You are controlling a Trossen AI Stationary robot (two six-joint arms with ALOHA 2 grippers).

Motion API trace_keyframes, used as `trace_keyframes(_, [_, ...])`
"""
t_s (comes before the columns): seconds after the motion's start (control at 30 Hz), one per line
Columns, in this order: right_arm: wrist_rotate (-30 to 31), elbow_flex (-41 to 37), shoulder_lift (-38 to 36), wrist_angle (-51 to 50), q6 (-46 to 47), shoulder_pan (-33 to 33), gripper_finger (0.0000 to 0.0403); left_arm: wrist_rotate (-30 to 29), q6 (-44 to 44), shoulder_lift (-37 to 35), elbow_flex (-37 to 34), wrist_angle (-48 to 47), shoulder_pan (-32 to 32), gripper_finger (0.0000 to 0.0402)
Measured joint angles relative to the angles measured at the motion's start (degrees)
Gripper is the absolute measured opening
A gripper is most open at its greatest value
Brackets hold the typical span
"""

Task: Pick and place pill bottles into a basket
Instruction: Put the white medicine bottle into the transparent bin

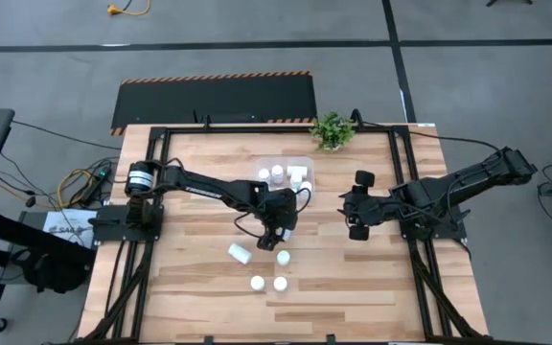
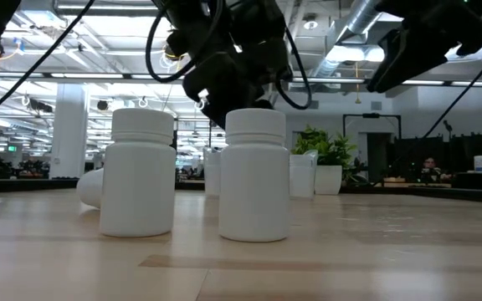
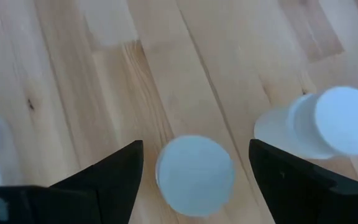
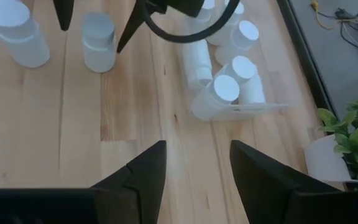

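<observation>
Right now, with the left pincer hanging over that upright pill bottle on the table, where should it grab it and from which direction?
Come straight down from above. The upright bottle stands cap-up, centred between the open left pincer fingers, so close on the round body just under the cap. Its cylindrical sides suit a squeeze from either side. A neighbouring bottle stands close by, so keep the fingers clear of it.

1. We reach our left arm from the left side toward the middle, wrist bent down, left gripper pointing downward with fingers spread wide.
2. Our right arm extends inward from the right, right gripper parted, hovering.
</observation>
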Motion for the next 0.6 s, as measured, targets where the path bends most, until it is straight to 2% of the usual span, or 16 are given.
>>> trace_keyframes(0.33, [-0.04, 0.00, 0.02, -0.74, 0.00, 0.00, 0.0165, 0.07, -0.68, 0.05, -0.02, -0.47, 0.95, 0.0275])
trace_keyframes(0.43, [-0.09, 0.00, 0.02, -0.91, 0.00, 0.00, 0.0161, 0.09, -0.85, 0.05, -0.02, -0.58, 0.96, 0.0254])
trace_keyframes(0.6, [-0.20, 0.00, 0.04, -1.00, 0.02, 0.00, 0.0155, 1.06, -1.31, 0.05, -0.02, -1.03, 0.94, 0.0195])
